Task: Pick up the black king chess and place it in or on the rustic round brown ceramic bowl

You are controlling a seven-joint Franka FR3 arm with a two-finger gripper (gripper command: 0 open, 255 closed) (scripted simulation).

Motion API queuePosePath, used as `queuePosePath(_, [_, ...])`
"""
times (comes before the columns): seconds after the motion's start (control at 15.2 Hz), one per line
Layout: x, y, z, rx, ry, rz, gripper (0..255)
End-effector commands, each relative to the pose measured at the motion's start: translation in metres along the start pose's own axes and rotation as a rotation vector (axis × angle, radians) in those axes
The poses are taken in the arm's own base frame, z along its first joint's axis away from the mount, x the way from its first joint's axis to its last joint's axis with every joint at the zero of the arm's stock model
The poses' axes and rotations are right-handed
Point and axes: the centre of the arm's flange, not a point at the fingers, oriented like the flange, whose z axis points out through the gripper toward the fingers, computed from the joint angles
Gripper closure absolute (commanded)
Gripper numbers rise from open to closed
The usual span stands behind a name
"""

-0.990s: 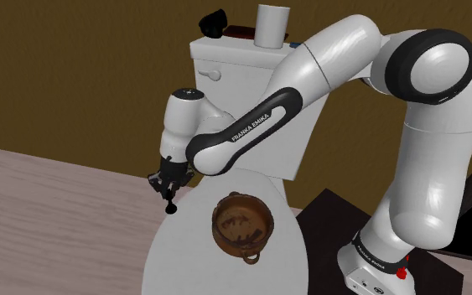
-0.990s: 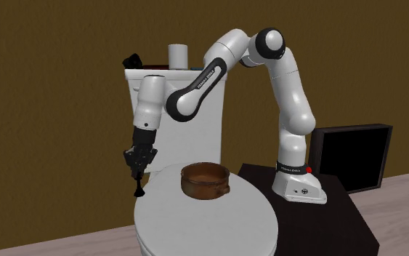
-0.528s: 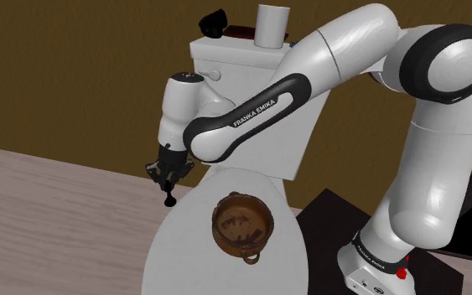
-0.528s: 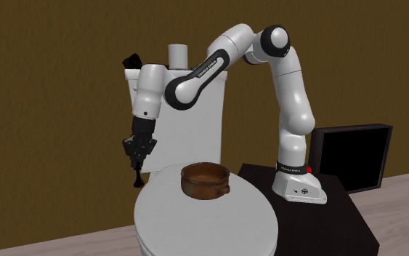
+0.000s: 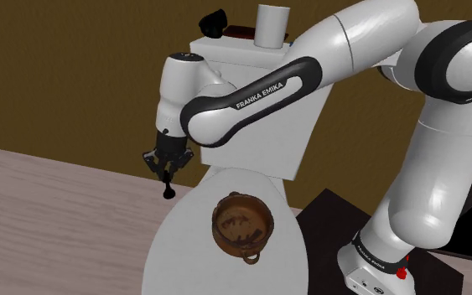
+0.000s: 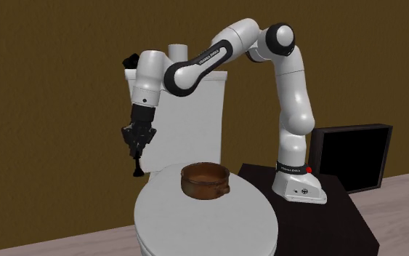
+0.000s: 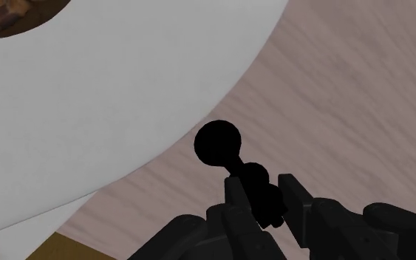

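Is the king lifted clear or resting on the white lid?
Lifted clear. The gripper is shut on the black king, which hangs base down in the air near the white lid's rim.

We are looking at evenly lit, moderately bright renders, and the light seems to be falling from above. The white arm [image 5: 351, 42] is catching broad, soft highlights along its upper shells, while its undersides are fading to grey. The round white lid [image 5: 179, 260] is reading flat and pale, greying a little toward its edge in the wrist view. The brown wall [image 5: 58, 75] is showing dim and mottled, and the floor [image 5: 49, 209] is coming out much paler. The bowl [image 5: 242, 225] is shading darker inside than at its rim. The gripper [image 7: 261, 193] and the black king [image 7: 217, 142] are merging into one nearly flat black silhouette.
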Motion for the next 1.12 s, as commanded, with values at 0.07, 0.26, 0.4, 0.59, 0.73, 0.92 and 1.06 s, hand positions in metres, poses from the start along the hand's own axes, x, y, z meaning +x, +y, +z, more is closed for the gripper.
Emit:
queuePosePath(0.07, [0.003,-0.004,-0.016,0.000,0.000,0.000,255])
queuePosePath(0.26, [0.005,-0.007,-0.032,0.000,0.000,0.000,255])
queuePosePath(0.4, [0.006,-0.009,-0.042,0.000,0.000,0.000,255])
queuePosePath(0.59, [0.007,-0.011,-0.054,0.000,0.000,0.000,255])
queuePosePath(0.73, [-0.010,0.006,-0.064,0.000,0.000,0.000,255])
queuePosePath(0.92, [-0.037,0.031,-0.078,0.000,0.000,0.000,255])
queuePosePath(1.06, [-0.055,0.049,-0.087,0.000,0.000,0.000,255])
